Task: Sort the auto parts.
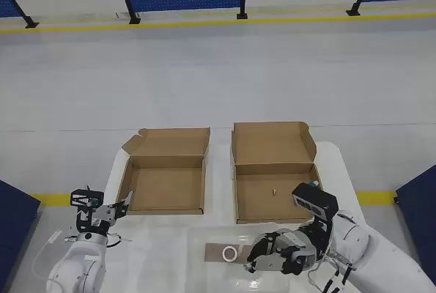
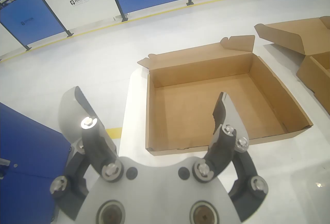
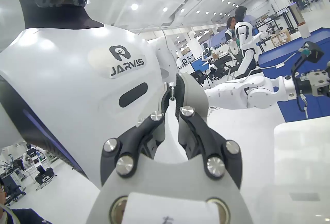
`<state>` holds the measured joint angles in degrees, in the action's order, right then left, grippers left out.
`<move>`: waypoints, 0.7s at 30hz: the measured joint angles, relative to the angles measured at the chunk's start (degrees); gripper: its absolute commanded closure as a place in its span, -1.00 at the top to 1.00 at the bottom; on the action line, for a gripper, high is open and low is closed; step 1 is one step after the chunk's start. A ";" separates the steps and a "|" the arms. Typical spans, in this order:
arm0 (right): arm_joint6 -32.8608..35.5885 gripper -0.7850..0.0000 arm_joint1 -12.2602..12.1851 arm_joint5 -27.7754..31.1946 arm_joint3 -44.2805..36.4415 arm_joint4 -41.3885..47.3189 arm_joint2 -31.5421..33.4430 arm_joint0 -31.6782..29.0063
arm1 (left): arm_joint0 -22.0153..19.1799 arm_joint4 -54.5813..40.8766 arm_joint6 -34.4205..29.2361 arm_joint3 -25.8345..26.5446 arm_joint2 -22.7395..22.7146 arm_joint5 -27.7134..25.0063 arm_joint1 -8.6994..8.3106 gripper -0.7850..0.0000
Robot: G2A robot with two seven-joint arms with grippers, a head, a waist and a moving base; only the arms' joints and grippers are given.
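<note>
Two shallow brown corrugated-cardboard boxes stood side by side on the white, round-cornered bench [image 1: 219,190], their lids folded back on the far side. The left cardboard box [image 1: 166,187] had a plain flat floor with nothing on it. The right cardboard box [image 1: 261,205] held one tiny pale metal part [image 1: 274,193], lying near the middle of its floor.

At the near middle of the bench lay a flat brown cardboard strip [image 1: 216,253] with a small white ring [image 1: 230,253] resting on it.

The left hand [image 2: 150,109] hung over the near left corner of the bench, just beside the near wall of the left box. Its two dark-padded fingers were spread wide, with nothing between them.

The right hand [image 3: 172,98] was at the near right of the bench, just right of the strip and ring, with its tips pointed back toward the near side. Its fingers were drawn in narrow and pinched a short threaded metal bolt [image 3: 172,92] — dark, ribbed along its shaft and capped with a bright round end — held at the very tips.
</note>
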<state>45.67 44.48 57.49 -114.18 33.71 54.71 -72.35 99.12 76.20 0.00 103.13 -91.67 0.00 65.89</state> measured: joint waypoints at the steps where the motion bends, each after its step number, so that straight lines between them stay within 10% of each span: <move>1: -0.68 -1.00 0.05 -0.46 -0.26 -0.10 0.20 -0.20 | 0.00 0.00 0.00 0.00 0.00 0.00 0.00 1.00; 21: 2.72 -1.00 0.75 -1.59 -5.44 28.78 0.05 -2.39 | 0.00 0.00 0.00 0.00 0.00 0.00 0.00 1.00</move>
<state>48.40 45.23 55.90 -119.62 62.49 54.76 -74.73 99.12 76.20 0.00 103.13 -91.67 0.00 65.89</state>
